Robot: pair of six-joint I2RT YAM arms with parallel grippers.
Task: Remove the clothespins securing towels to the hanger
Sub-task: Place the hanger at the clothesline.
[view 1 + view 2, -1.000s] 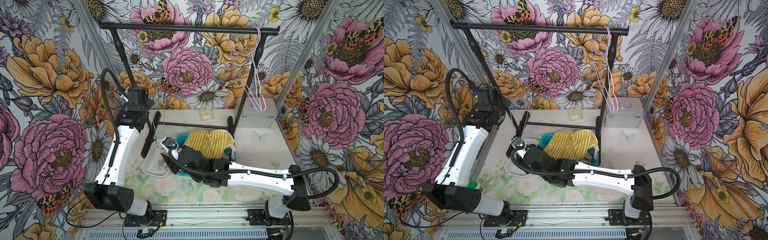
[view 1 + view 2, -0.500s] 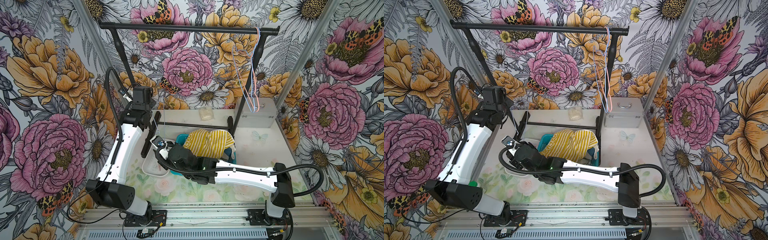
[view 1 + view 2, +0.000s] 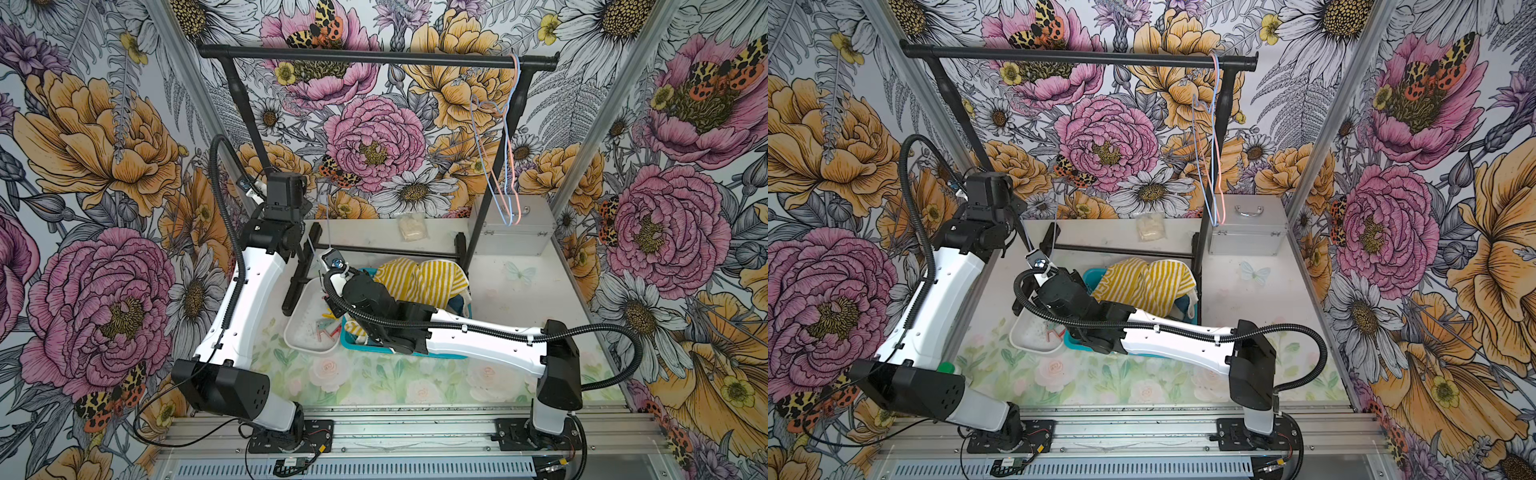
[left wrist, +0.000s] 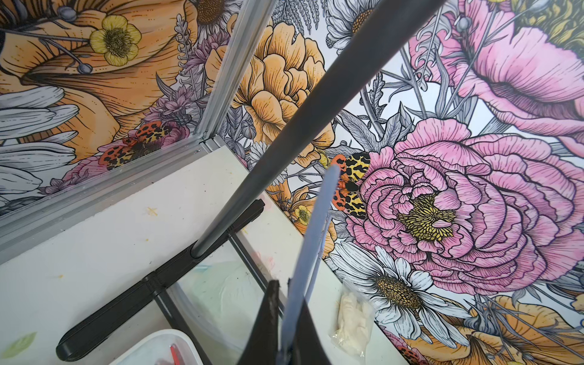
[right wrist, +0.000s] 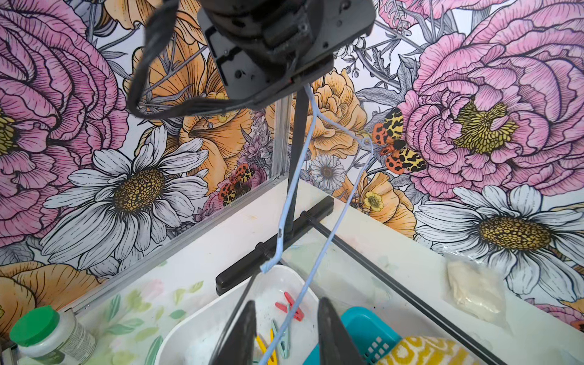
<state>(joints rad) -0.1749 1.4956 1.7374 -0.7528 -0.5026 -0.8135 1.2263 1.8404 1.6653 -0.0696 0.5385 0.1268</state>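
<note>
My left gripper [image 4: 286, 290] is shut on a light blue wire hanger [image 4: 316, 227], held up beside the rack's left post. No towel or clothespin shows on that hanger [image 5: 292, 186]. My right gripper [image 5: 287, 303] is open, with one strand of the hanger's wire running between its jaws without touching either. Below it lie red [image 5: 290, 305], yellow [image 5: 264, 344] and mint green [image 5: 282, 339] clothespins in a white tray [image 3: 299, 328]. A yellow-and-white striped towel [image 3: 419, 278] is heaped in a teal basket [image 5: 363, 328].
Blue and pink wire hangers [image 3: 509, 137] hang bare at the right end of the black rail [image 3: 374, 58]. A silver case [image 3: 513, 226] and a small plastic bag [image 3: 413, 226] stand at the back. A green-lidded jar [image 5: 47, 331] stands near the left wall.
My right arm has moved toward the back, bringing its jaws around the hanger wire over the tray, and the jaws have narrowed. My left arm has kept the hanger at the same height.
</note>
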